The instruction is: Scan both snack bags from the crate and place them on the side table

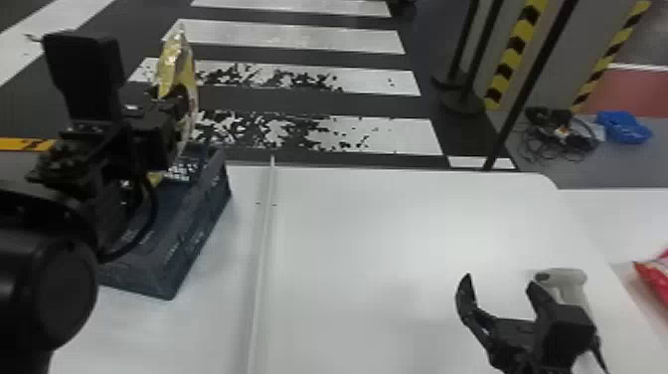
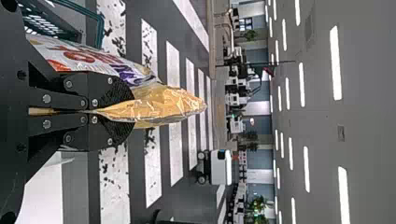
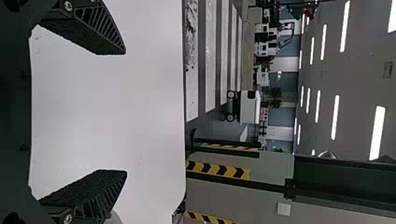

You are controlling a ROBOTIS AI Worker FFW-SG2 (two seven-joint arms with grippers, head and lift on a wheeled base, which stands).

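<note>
Head view: the left gripper (image 1: 174, 103) holds a yellow bag (image 1: 171, 64) near the far end of the crate (image 1: 191, 243) on the white counter (image 1: 373, 233); the right gripper (image 1: 500, 283) is near the scanner (image 1: 571, 282); a red bag (image 1: 657, 278) lies at the right edge.
Left wrist view: fingers clamped on the yellow bag.
Right wrist view: fingers wide apart.

Pinched upright near the dark, angled crate (image 1: 201, 221) on the table (image 1: 373, 224): crinkled, yellow snack bag (image 1: 171, 64); lying rightward on the side table (image 1: 621, 219): red bag (image 1: 658, 281).
</note>
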